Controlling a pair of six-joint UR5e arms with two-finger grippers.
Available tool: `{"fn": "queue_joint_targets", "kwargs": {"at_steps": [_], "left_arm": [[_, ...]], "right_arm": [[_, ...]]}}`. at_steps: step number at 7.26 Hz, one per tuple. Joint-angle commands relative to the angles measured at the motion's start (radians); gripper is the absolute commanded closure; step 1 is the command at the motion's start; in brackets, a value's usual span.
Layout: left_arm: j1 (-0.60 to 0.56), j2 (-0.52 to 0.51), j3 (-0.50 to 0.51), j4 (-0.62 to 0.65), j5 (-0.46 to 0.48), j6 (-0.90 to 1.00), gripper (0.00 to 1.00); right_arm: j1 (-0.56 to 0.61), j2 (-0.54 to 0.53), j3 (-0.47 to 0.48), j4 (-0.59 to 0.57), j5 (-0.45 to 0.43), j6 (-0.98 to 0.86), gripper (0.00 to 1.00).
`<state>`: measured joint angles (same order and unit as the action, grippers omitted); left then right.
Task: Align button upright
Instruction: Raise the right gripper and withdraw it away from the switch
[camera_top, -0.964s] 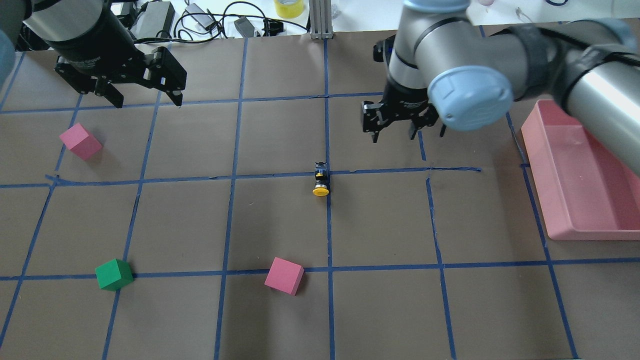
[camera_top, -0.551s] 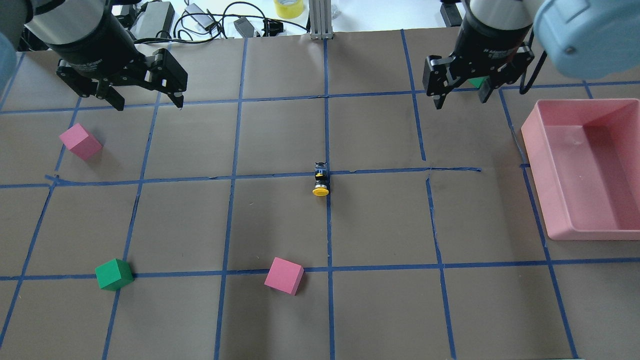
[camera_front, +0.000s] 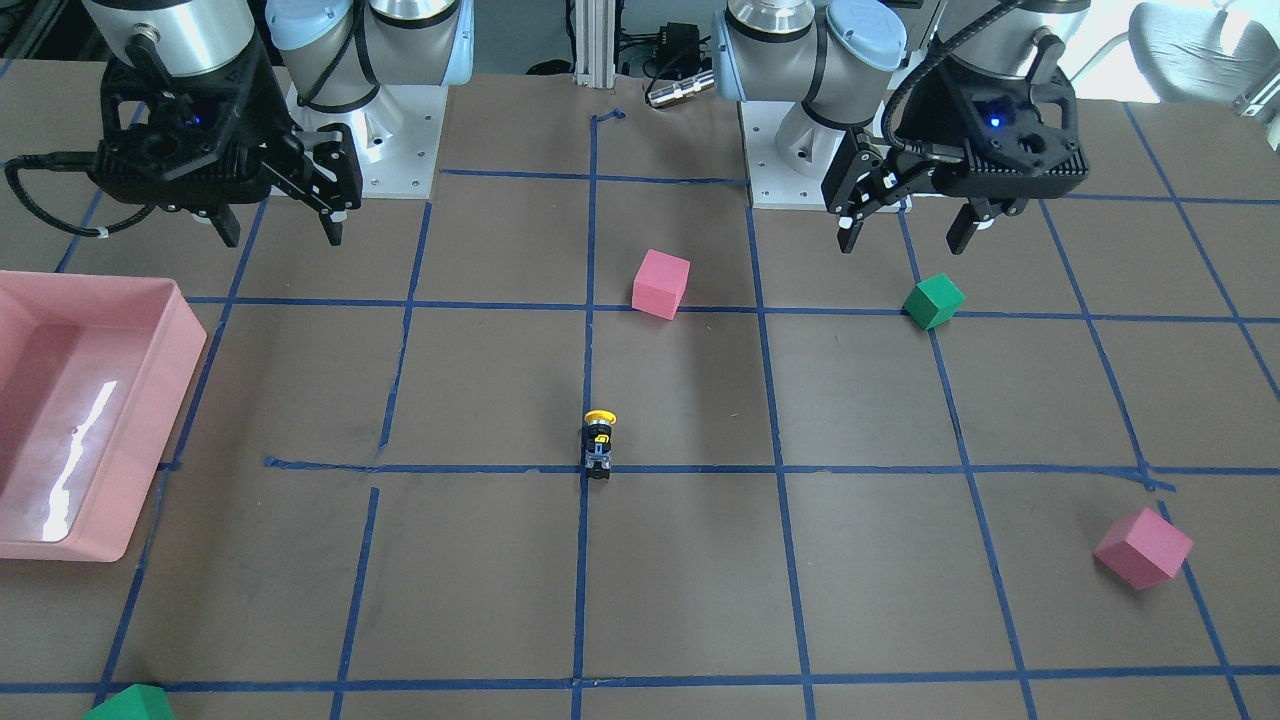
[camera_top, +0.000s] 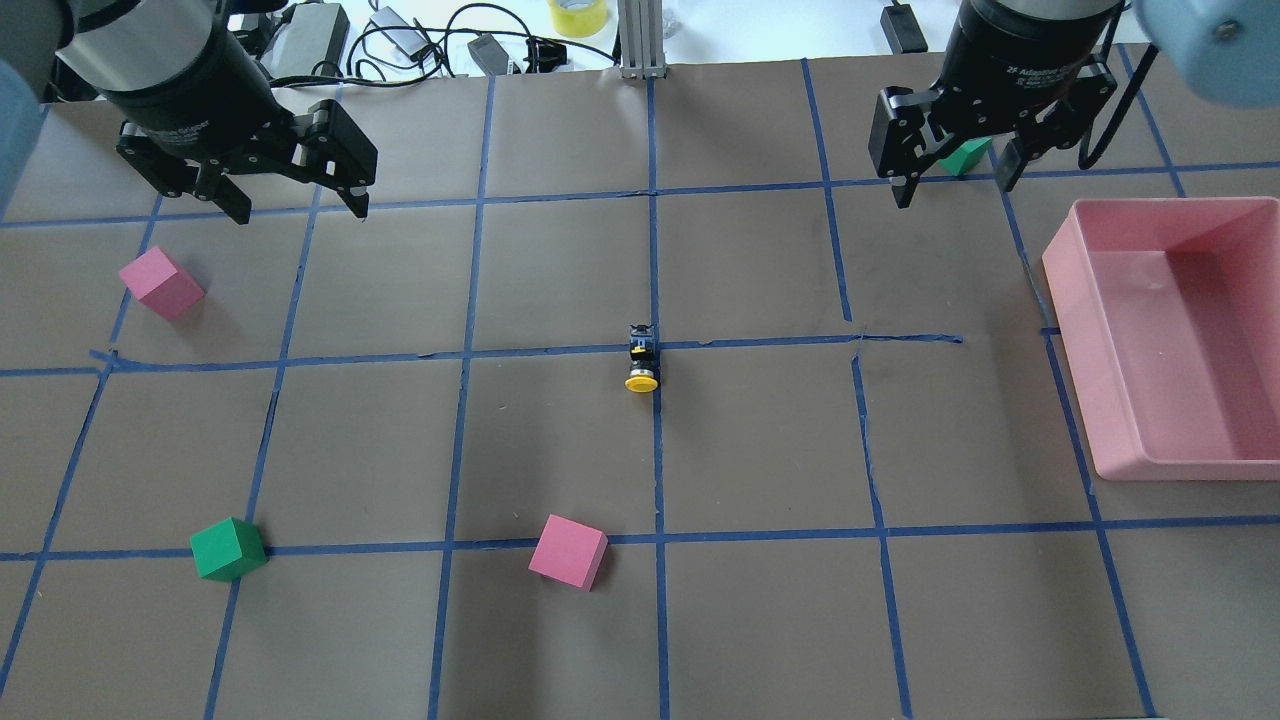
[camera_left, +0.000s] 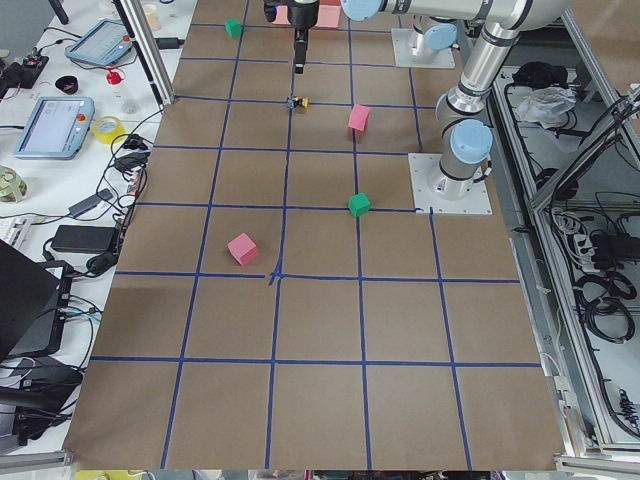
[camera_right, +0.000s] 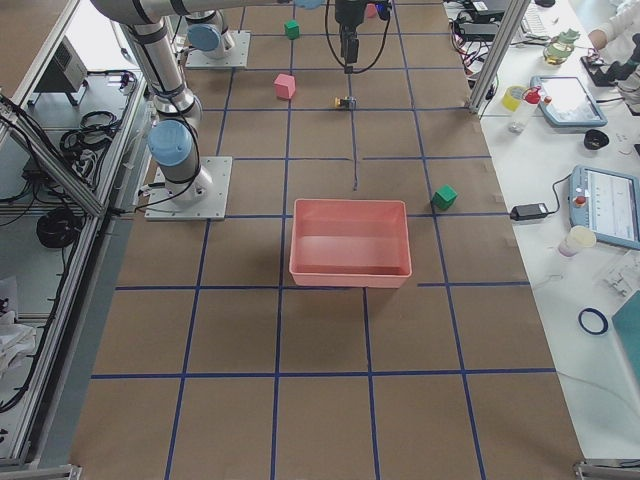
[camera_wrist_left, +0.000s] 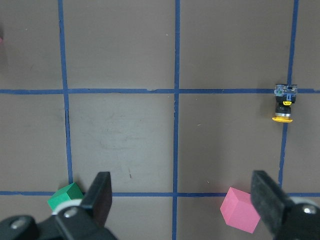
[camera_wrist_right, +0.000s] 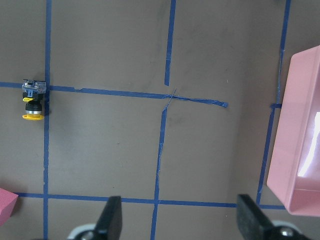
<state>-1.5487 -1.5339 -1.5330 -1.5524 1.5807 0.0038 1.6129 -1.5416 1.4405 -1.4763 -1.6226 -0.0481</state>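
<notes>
The button lies on its side on the blue tape line at the table's middle, with its yellow cap toward the robot and its black-and-grey body away from it. It also shows in the front view, the left wrist view and the right wrist view. My left gripper is open and empty, high at the far left, well clear of the button. My right gripper is open and empty at the far right, also well clear. In the wrist views both pairs of fingers stand wide apart.
A pink tray stands at the right edge. One pink cube lies at the left, another pink cube near the front middle. A green cube lies front left, and another green cube shows behind the right gripper.
My right gripper has moved from just right of the button's far side up and away to the far right corner. The left gripper and the button have stayed put.
</notes>
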Motion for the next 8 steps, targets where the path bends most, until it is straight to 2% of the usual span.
{"fn": "queue_joint_targets", "kwargs": {"at_steps": [1,8], "left_arm": [[-0.001,0.000,0.001,0.000,-0.001,-0.005,0.00],[-0.010,-0.002,-0.029,0.005,-0.005,-0.013,0.00]], "right_arm": [[0.001,0.000,-0.003,0.002,0.004,-0.001,0.00],[0.005,0.008,-0.002,0.001,0.050,0.007,0.00]]}}
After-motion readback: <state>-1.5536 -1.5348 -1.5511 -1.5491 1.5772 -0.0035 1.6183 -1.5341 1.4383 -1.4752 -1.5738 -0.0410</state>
